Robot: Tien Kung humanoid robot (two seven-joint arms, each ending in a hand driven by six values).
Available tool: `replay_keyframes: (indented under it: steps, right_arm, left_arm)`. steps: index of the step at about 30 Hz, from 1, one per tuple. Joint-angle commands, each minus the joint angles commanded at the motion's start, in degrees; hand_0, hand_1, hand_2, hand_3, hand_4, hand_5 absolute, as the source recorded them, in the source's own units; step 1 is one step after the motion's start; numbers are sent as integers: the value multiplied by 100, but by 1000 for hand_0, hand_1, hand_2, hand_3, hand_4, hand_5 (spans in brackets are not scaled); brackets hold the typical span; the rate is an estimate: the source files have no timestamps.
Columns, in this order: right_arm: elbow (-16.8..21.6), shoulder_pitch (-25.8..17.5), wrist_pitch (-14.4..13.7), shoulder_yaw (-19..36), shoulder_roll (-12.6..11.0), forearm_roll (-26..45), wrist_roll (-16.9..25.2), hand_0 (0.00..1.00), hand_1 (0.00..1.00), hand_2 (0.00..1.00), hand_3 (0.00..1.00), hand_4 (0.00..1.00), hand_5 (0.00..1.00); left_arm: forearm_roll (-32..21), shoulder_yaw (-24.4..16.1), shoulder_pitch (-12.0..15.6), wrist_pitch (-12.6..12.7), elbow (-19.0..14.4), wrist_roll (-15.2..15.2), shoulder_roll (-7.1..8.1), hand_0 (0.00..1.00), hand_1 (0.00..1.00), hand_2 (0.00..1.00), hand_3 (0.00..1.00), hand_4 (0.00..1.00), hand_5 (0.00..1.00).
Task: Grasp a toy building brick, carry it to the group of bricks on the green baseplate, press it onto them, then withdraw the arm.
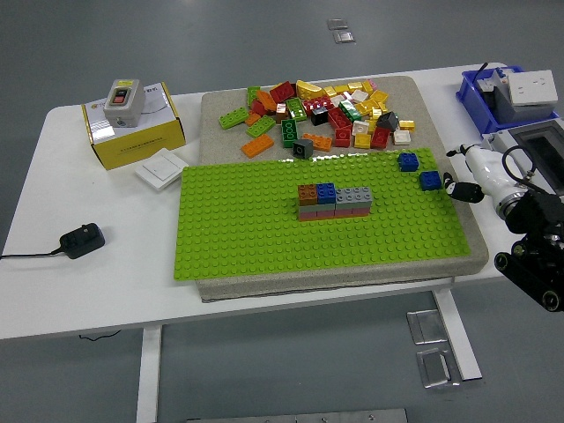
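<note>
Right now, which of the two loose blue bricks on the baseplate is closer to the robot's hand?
The nearer-edge blue brick, just beside the right hand. The other blue brick sits farther back and left, toward the loose pile.
</note>
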Motion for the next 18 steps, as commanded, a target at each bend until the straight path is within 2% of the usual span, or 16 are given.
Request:
replay_keyframes:
  steps: [6, 18]
  right_arm:
    - [-24, 129, 63, -444, 58, 100, 0, 750, 835, 885, 800, 493, 326]
    - [-127, 206, 98, -555, 57, 221, 19, 756, 836, 889, 801, 493, 326]
  left_arm:
    - [4, 0, -23, -3, 0, -7, 0, 662, 659, 580, 601, 185, 686]
    - [-17, 13, -29, -9, 0, -18, 15, 662, 659, 580, 602, 186, 686]
